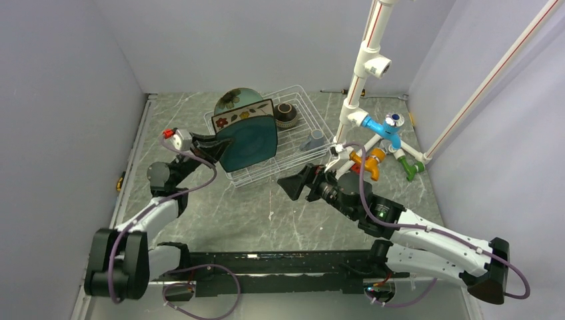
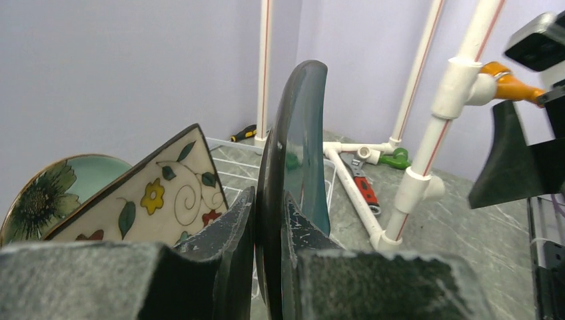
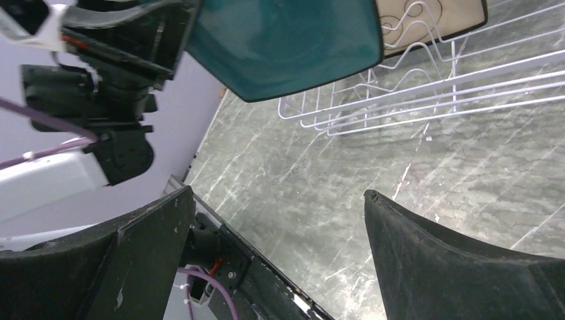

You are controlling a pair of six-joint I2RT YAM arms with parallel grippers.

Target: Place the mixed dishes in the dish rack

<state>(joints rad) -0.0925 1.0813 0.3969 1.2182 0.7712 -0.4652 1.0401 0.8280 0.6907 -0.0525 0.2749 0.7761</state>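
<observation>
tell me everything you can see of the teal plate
The teal plate is dark, glossy, seemingly ceramic, square with rounded corners. It stands on edge over the near left part of the rack, just in front of the floral plate. The left gripper is shut on its left rim. Whether it rests on the wires is unclear.

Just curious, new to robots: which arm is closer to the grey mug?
Right. Right fingers hang open just in front of the mug; left fingers grip the teal plate farther off.
</observation>
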